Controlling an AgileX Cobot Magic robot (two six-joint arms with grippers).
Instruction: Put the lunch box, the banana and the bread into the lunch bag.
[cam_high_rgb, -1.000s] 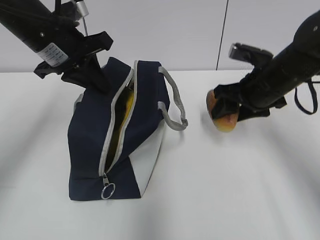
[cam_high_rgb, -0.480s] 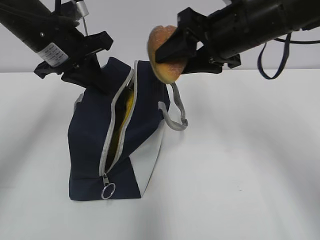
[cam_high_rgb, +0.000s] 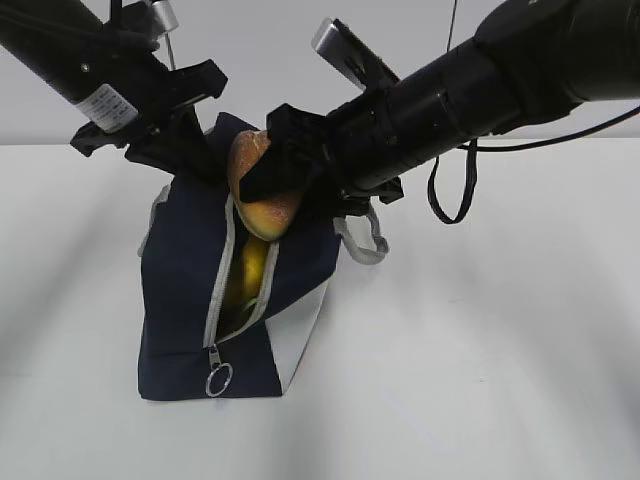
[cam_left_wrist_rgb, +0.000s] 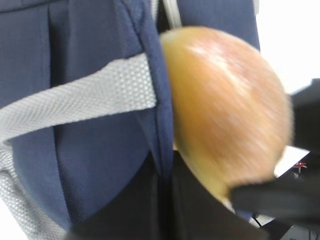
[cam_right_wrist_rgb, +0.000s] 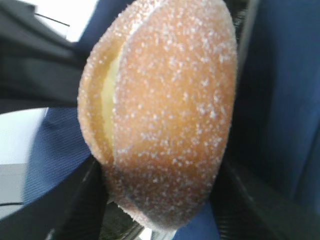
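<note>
While my left gripper (cam_high_rgb: 185, 150) pinches shut on the navy fabric lunch bag's (cam_high_rgb: 180, 270) far rim, my right gripper (cam_high_rgb: 262, 187) clamps the soft golden-brown roll (cam_high_rgb: 258, 190) across its sides at the mouth; it's light, squashable, so gently.

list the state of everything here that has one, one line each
lunch bag: upright on the table, zipper open
bread: held in the air at the bag's opening, not yet inside
banana: inside the bag, yellow showing through the opening
left end effector: shut, at the bag's top edge on the left
right end effector: partly open, gripping the bread
lunch box: not visible
</note>
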